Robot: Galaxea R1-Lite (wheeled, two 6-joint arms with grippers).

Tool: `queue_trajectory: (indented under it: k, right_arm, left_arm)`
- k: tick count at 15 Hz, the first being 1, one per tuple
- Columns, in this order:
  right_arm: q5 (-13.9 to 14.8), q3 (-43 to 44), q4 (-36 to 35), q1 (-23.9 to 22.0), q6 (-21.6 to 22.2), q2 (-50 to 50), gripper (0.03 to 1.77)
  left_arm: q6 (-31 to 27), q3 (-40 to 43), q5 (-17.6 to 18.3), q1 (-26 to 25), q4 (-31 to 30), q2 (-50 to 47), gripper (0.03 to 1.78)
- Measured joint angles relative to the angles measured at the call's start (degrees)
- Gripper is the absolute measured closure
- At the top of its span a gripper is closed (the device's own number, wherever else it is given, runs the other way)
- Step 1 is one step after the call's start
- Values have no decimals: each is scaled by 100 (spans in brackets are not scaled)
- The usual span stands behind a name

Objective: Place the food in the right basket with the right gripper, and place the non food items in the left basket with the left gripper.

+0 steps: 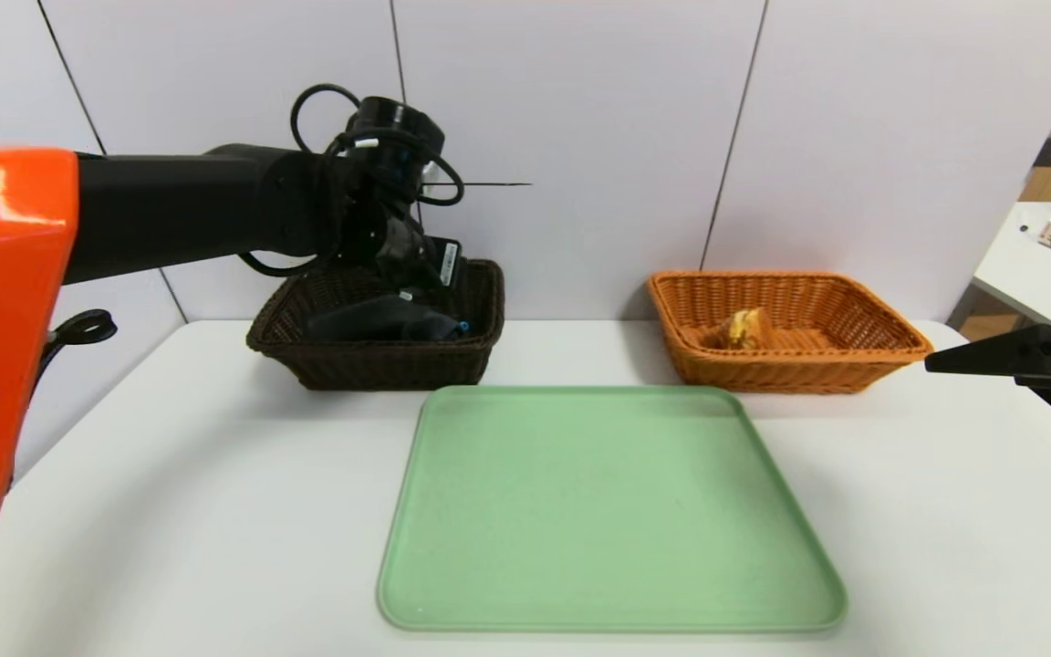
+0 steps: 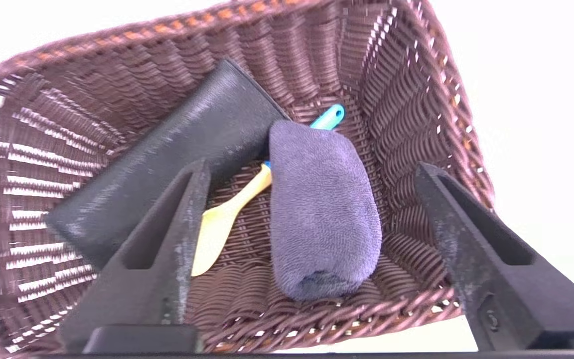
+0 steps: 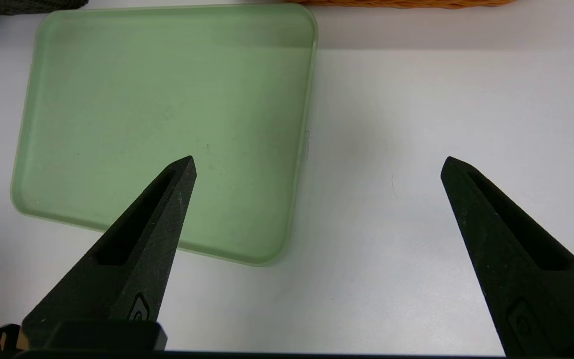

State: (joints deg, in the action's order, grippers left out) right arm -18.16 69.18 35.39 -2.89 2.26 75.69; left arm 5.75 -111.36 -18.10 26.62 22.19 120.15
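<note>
Nearest you, the green tray (image 1: 612, 511) lies flat on the white table (image 1: 170, 474) with nothing on it; in the right wrist view the same tray (image 3: 117, 99) sits below and to one side of your right gripper (image 3: 317, 167). That right gripper (image 1: 991, 351) hangs over the table's right edge, short of the baskets, its fingers spread wide and holding nothing.

Farther back, the two baskets stand side by side against the wall, well apart. Your left gripper (image 2: 312, 172) hangs over the dark brown wicker basket (image 1: 370, 365) on the left, pointing down into it; its fingers (image 2: 167, 239) stand wide apart and grip nothing. In the left wrist view a rolled grey-purple towel (image 2: 322, 214) lies on the basket floor (image 2: 406, 99) between the open fingers, touching neither. Beside the towel, a yellow spatula-like utensil with a blue handle (image 2: 227, 214) runs under its edge, the blue tip (image 2: 329, 117) showing at the far end. A black flat case (image 2: 167, 159) leans across the other half of the basket, resting against the towel's top.

To the right, the orange wicker basket (image 1: 854, 365) holds a small golden-brown piece of food (image 1: 744, 328), which looks like bread, near its front left side.

On the far right, a second white table (image 1: 1018, 265) carries a book and some blue containers.
</note>
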Motion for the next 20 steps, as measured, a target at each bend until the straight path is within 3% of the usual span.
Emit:
queue_trajectory:
  k: [4,13,17,20]
  right_arm:
    - [-16,0,-4,66,9,-39,10]
    - [-13,-24,-119,201,2,-207,10]
    - [-9,-144,-122,467,-9,-334,10]
    - [0,-394,-122,663,-50,-640,10]
  left_arm:
    - [0,4,-5,13,251,-380,24]
    - [89,257,-30,208,1736,-1766,15]
    - [127,1175,-33,232,1832,-2483,14]
    - [535,2460,-69,239,1810,-3211,13]
